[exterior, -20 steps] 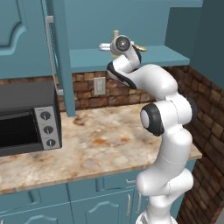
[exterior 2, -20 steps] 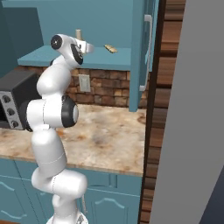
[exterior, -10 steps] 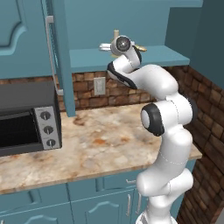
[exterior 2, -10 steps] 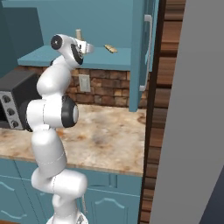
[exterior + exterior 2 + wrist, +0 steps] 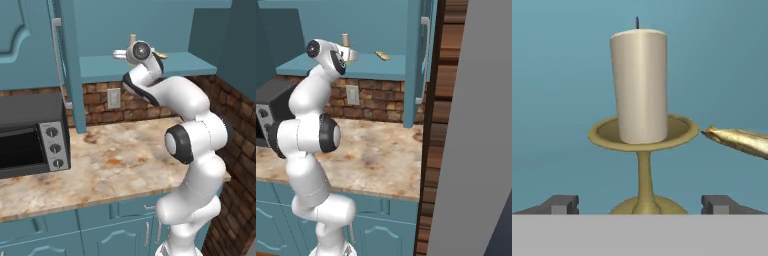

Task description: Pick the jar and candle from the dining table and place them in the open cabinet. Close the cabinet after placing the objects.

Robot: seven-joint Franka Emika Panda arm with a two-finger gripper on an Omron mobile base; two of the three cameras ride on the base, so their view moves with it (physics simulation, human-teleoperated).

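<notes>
On the teal shelf of the open cabinet (image 5: 100,67) the candle (image 5: 640,85) stands upright in its brass holder, seen close in the hand view. The gripper (image 5: 641,204) has its fingertips (image 5: 560,204) spread wide to either side of the holder's foot, clear of it. A thin golden-brown stick (image 5: 739,140) lies just beside the holder's dish.

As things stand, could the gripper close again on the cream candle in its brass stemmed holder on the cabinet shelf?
Probably yes. In the hand view the gripper stands open, its fingertips either side of the brass stem of the cream candle, which stands upright on the teal cabinet shelf. The golden stick lies to one side, apart.
</notes>
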